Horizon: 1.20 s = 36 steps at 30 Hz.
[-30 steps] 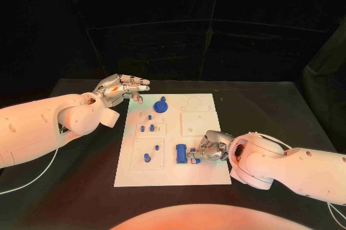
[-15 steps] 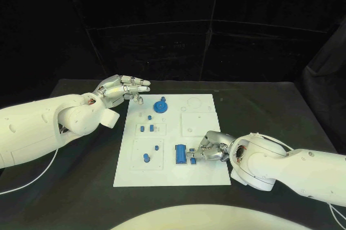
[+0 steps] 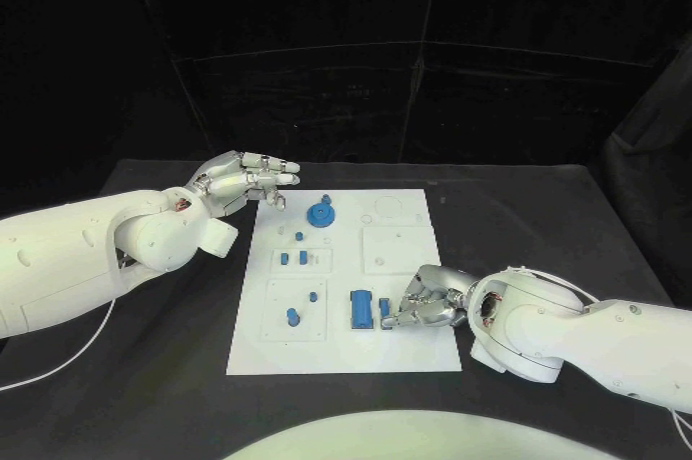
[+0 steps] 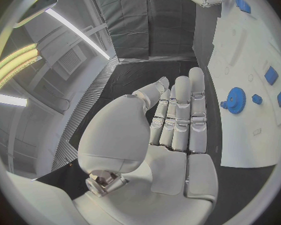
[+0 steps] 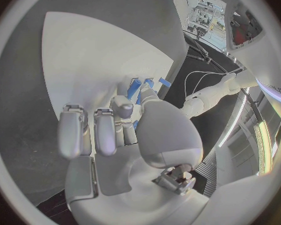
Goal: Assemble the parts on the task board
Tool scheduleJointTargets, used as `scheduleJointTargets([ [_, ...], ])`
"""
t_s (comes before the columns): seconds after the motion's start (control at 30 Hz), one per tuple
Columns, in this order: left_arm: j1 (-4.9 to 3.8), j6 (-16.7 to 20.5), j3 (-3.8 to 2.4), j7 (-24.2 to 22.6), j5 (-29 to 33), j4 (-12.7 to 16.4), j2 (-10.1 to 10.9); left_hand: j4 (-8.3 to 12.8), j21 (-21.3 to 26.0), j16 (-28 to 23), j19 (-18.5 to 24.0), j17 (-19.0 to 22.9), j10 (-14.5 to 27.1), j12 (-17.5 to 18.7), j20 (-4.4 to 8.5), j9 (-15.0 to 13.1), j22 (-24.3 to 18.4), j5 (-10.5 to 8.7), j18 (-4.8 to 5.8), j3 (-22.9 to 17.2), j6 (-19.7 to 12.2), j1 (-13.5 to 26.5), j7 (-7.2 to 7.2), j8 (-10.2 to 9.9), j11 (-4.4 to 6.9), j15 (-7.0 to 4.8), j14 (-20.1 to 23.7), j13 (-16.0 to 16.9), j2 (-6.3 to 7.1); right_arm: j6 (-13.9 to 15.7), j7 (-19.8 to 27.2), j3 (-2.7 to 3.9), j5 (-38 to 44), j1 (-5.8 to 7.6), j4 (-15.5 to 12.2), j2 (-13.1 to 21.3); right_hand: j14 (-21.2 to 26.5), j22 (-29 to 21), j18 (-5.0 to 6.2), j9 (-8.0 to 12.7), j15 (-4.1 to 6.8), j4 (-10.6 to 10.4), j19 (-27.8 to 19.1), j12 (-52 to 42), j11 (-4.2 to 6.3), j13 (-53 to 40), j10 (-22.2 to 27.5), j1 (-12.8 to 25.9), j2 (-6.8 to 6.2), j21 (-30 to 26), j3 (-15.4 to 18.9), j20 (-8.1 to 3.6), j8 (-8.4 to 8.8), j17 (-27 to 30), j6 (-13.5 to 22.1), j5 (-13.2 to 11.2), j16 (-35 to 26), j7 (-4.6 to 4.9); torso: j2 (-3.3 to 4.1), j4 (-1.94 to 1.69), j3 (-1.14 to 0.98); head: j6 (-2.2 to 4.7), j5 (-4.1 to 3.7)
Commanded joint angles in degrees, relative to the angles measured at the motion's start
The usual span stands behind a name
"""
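- The black table (image 3: 548, 220) carries the white rectangular task board (image 3: 397, 355) in its middle.
- The left hand (image 3: 238, 177) hovers above the table just beside the far left corner of the board; its fingers (image 4: 181, 110) are stretched out and close together, and it holds nothing.
- The right hand (image 3: 426, 305) hovers over the near right part of the board. Its fingers are curled beside a small blue part (image 3: 385, 311), but I cannot tell if they really grip it.
- A blue rectangular block (image 3: 361, 308) lies just left of that part.
- A blue round gear (image 3: 322, 214) stands at the far side of the board.
- Several small blue pieces (image 3: 293, 257) lie on the left half.
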State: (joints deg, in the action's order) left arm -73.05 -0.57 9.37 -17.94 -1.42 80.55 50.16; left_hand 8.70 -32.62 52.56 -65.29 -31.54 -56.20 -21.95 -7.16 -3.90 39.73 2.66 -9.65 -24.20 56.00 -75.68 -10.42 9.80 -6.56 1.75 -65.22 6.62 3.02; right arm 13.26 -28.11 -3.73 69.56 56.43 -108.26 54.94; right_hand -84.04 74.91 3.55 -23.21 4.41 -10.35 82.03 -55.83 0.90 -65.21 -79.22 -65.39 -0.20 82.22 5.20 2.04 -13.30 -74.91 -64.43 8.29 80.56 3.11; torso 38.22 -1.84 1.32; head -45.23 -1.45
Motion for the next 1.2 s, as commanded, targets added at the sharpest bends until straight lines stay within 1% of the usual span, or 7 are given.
scheduleJointTargets([
  [0.03, -0.08, -0.7, -0.04, -0.1, 0.2, 0.0, 0.0, 0.0, 0.3, 0.0, 0.4, 0.0, 0.6, -0.3, 0.17, 0.0, -0.1, 0.16, -0.73, 0.2, -0.4, 0.2, -0.10, 0.3, -0.04, -0.18, 0.4, 0.0, -0.35, -1.9, 3.0, 0.00, 0.3, 0.05, -0.4, 0.1, -3.3, 4.8, -0.79, -0.1, -0.10, -0.3, 0.1, 0.3, -0.13, -0.1, 0.1, 0.3, 0.34, 0.0, 1.0, 0.23, 0.20, -1.7, 0.2, -0.6, -0.3, 0.31, 0.02, 0.02, -0.01, 0.13, -0.04],
  [0.17, -0.08, -0.7, -0.04, 0.0, 0.2, 0.0, 0.0, 0.0, 0.3, 0.0, 0.4, 0.0, 0.6, -0.3, 0.17, 0.0, -0.1, 0.16, -0.73, 0.2, -0.4, 0.2, -0.10, 0.3, -0.04, -0.18, 0.4, 0.0, -0.35, -1.3, 3.6, 0.00, 0.2, 0.05, -0.4, 0.2, -3.3, 4.8, -0.77, -0.3, -0.14, -1.7, 0.0, 0.4, -0.16, -0.1, 0.1, 2.0, 1.28, -0.1, 2.7, 0.29, 0.22, -1.6, 0.2, -1.5, -0.4, 0.31, -0.01, -0.08, 0.01, 0.32, -0.23],
  [0.37, -0.08, -0.7, -0.04, 0.0, 0.2, -0.2, 0.0, 0.1, 0.3, 0.0, 0.5, 0.1, 0.6, -0.3, 0.17, 0.0, -0.1, 0.16, -0.74, 0.2, -0.4, 0.2, -0.10, 0.3, -0.04, -0.17, 0.4, 0.0, -0.40, -1.6, 3.4, 0.00, 0.1, 0.05, -0.3, 0.2, -3.4, 4.8, -0.77, -0.4, -0.14, -2.3, 0.0, 0.3, -0.16, -0.3, 0.1, 2.5, 1.86, -0.1, 3.4, 0.31, 0.22, -1.7, 0.2, -1.6, -0.4, 0.30, -0.01, -0.01, 0.02, 0.35, -0.23],
  [0.6, -0.08, -0.8, -0.04, 0.0, 0.2, -0.2, -0.2, 0.1, 0.3, 0.0, 0.5, 0.1, 0.6, -0.3, 0.17, 0.0, -0.1, 0.16, -0.74, 0.2, -0.4, 0.2, -0.10, 0.3, -0.04, -0.17, 0.4, 0.0, -0.40, -2.4, 1.4, 0.00, 1.1, 0.06, 0.7, -0.4, -3.4, 4.9, -0.79, -0.6, -0.06, -0.5, 0.1, 0.3, -0.06, -0.4, 0.0, -0.9, 3.82, -0.1, 3.1, 0.24, 0.22, -1.8, 0.2, -0.8, -0.4, 0.22, 0.03, -0.04, 0.05, 0.31, -0.33],
  [0.77, -0.08, -0.7, -0.04, 0.0, 0.2, -0.1, -0.1, 0.1, 0.3, 0.0, 0.5, 0.1, 0.6, -0.3, 0.17, 0.0, -0.1, 0.16, -0.74, 0.2, -0.4, 0.2, -0.10, 0.3, -0.04, -0.17, 0.4, 0.0, -0.40, -3.6, 0.5, 0.00, 2.4, 0.06, 1.4, -1.2, -3.4, 4.9, -0.78, -0.7, -0.02, 2.4, 0.1, 0.4, -0.02, -0.5, 0.0, -4.7, 3.86, -0.1, 2.8, 0.19, 0.28, -1.7, 0.2, -1.4, -0.4, 0.22, 0.07, -0.13, 0.04, 0.06, -0.23],
  [0.83, -0.08, -0.7, -0.04, 0.0, 0.2, -0.1, -0.1, 0.1, 0.3, 0.0, 0.5, 0.1, 0.6, -0.3, 0.17, 0.0, -0.1, 0.16, -0.74, 0.2, -0.4, 0.2, -0.10, 0.3, -0.04, -0.17, 0.4, 0.0, -0.40, -3.5, 0.1, 0.00, 2.6, 0.06, 1.7, -1.5, -3.4, 4.9, -0.77, -0.7, 0.00, 3.3, 0.1, 0.6, 0.00, -0.4, 0.1, -5.8, 4.10, -0.2, 2.7, 0.18, 0.30, -1.7, 0.2, -2.8, -0.4, 0.21, 0.01, -0.08, 0.04, 0.01, -0.17],
  [1.2, -0.08, -0.7, -0.04, 0.0, 0.2, -0.2, -0.2, 0.1, 0.3, 0.0, 0.5, 0.1, 0.6, -0.3, 0.17, 0.0, -0.1, 0.16, -0.74, 0.2, -0.4, 0.2, -0.10, 0.3, -0.04, -0.17, 0.4, 0.0, -0.40, 0.0, -1.1, 0.00, 3.8, 0.06, 2.7, -2.5, -3.4, 5.0, -0.80, -0.7, -0.03, 3.5, 0.1, 0.4, -0.03, -0.6, -0.1, -5.7, 4.82, -0.1, 2.8, 0.18, 0.32, -1.8, 0.1, -3.0, -0.4, 0.25, 0.01, -0.09, 0.01, -0.16, -0.20],
])
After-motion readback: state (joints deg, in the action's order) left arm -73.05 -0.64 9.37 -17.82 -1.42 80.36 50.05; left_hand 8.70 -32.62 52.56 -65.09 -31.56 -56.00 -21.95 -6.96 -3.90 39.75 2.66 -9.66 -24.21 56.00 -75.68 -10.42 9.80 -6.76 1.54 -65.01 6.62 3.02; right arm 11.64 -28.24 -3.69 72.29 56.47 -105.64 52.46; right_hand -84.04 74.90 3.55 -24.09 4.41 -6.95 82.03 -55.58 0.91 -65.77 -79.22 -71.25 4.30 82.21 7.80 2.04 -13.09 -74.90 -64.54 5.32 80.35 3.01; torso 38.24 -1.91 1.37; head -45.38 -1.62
